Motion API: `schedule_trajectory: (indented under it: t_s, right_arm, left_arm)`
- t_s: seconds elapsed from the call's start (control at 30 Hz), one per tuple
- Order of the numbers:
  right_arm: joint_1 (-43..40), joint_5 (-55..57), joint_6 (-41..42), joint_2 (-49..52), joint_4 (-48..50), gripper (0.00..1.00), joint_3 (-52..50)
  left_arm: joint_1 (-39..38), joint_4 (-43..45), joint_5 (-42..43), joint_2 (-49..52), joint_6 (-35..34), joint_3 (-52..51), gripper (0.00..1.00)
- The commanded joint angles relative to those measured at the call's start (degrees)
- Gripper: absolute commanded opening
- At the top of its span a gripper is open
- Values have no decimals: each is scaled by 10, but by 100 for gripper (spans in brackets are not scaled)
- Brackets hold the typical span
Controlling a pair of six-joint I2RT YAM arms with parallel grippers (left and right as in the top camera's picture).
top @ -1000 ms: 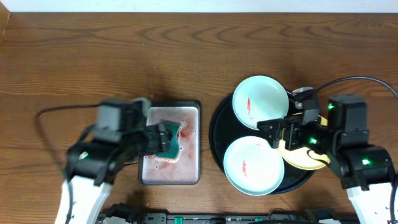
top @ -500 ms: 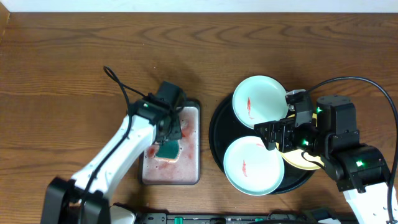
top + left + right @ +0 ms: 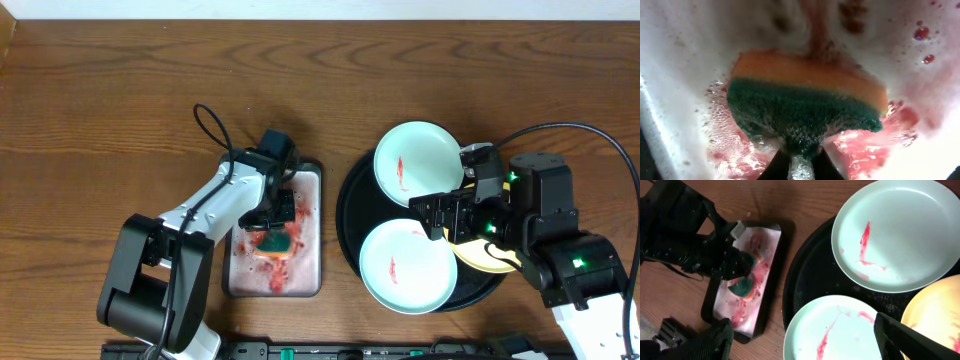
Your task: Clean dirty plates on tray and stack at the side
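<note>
- The left gripper (image 3: 272, 222) is down in the pan (image 3: 305, 282), jaws clamped on the green side of the sponge (image 3: 276, 243). A second ago they stood apart.
- The left arm now reaches in from the table's (image 3: 100, 100) front-left. A second ago it was a blur at the pan's left.
- The sponge (image 3: 805, 100) lies in red, foamy water near the pan's middle, slightly nearer the front than before.
- The right gripper (image 3: 447, 218) hovers over the tray (image 3: 350, 215), jaws apart and holding nothing. It has shifted a little left within the second.
- All three plates are on the tray, unmoved.
  - One mint plate (image 3: 418, 165) is at the far edge and one (image 3: 405, 265) at the front edge, both smeared red.
  - The yellow plate (image 3: 485, 258) is at the right-front edge, partly under the right gripper.
- The tray sits on the table's right half near the front edge, with the pan just left of it, not touching.
</note>
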Motion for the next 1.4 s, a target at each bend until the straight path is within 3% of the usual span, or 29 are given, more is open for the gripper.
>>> schedule_trajectory:
  t_s: [0.0, 0.03, 0.1, 0.17, 0.2, 0.3, 0.43, 0.53, 0.67, 0.73, 0.83, 1.03, 1.13, 1.23, 1.37]
  right_arm:
    - [8, 1, 7, 0, 7, 88, 10]
    - [8, 1, 7, 0, 9, 88, 10]
    - [8, 2, 7, 0, 11, 88, 10]
    - [8, 2, 7, 0, 10, 88, 10]
    - [8, 2, 7, 0, 9, 88, 10]
    - [8, 2, 7, 0, 7, 88, 10]
    - [8, 2, 7, 0, -1, 88, 10]
    - [8, 2, 7, 0, -4, 88, 10]
    - [8, 2, 7, 0, -3, 88, 10]
    - [8, 2, 7, 0, -7, 88, 10]
    - [8, 5, 14, 8, -24, 88, 9]
    - [7, 80, 51, 57, -104, 83, -4]
    - [7, 81, 60, 95, -140, 73, -16]
    - [7, 96, 98, 136, -164, 53, -40]
    - [6, 126, 134, 181, -156, 48, -80]
  left_arm:
    - [4, -16, 14, -20, 4, 24, 7]
    - [4, -22, 14, -35, 4, 31, 8]
    - [4, -30, 14, -70, 3, 37, 41]
    - [4, -41, 14, -106, 3, 37, 56]
    - [4, -49, 14, -118, 3, 37, 61]
    - [4, -80, 14, -136, 3, 35, 62]
    - [4, -89, 14, -129, -2, 5, 62]
    - [4, -36, 14, -110, -30, -47, 61]
    - [4, 21, 19, -89, -38, -77, 51]
    - [4, 31, 18, -84, -37, -77, 43]
    - [4, 42, 18, -85, -37, -75, 8]
    - [4, -6, 18, -99, -2, -24, 7]
    - [4, -51, 17, -112, 12, 19, 7]
    - [4, -92, 18, -132, 19, 54, 8]
    - [4, -117, 18, -172, 19, 70, 8]
